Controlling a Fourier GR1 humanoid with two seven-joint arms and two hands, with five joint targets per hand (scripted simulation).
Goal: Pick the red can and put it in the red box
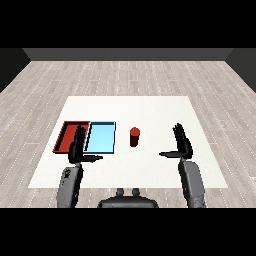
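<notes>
Red can (134, 136): small red cylinder, standing upright on the white table, just beside the light blue tray, at its 3 o'clock; untouched.
Red tray (64, 139): shallow rectangular tray with a darker rim, lying flat, touching the light blue tray, at that tray's 9 o'clock; well apart from the can.
</notes>
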